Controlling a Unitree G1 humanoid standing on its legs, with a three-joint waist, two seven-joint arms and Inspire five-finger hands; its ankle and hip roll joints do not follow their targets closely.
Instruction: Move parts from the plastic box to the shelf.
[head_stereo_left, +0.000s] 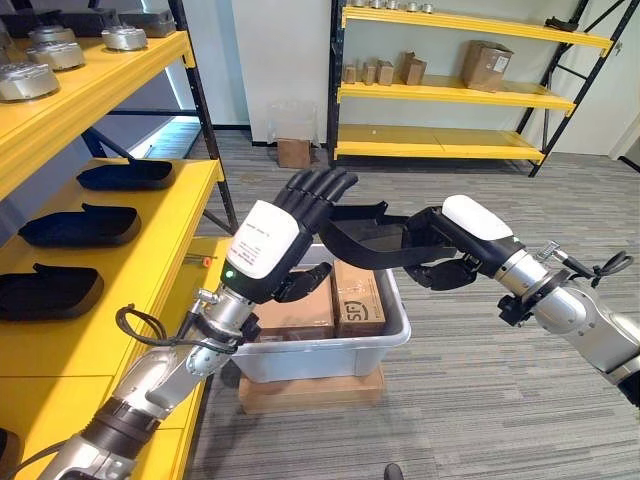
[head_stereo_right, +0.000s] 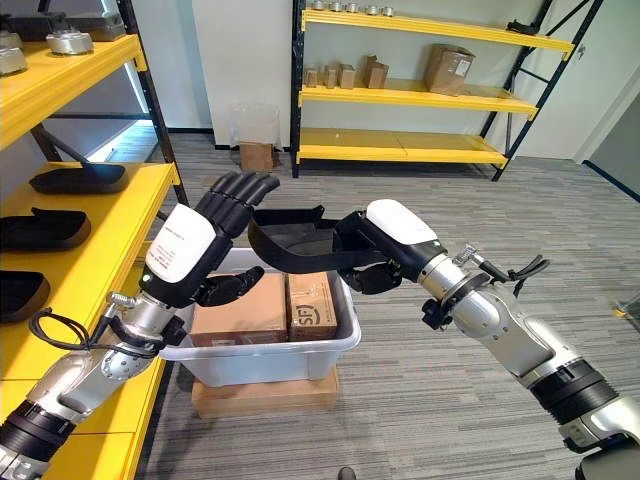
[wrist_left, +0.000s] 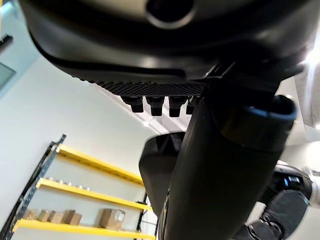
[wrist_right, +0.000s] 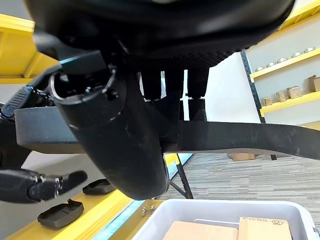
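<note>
Hand-off looks to be the step: in the left eye view the right robot hand (head_stereo_left: 450, 250) is clamped on a black part (head_stereo_left: 365, 240) above the plastic box (head_stereo_left: 330, 345), the left robot hand (head_stereo_left: 300, 215) spread beside it, touching or not unclear; it should grip before release. Right wrist view: cardboard boxes (wrist_right: 225, 231) fill that box, shelf (wrist_right: 107, 207) beyond.
</note>
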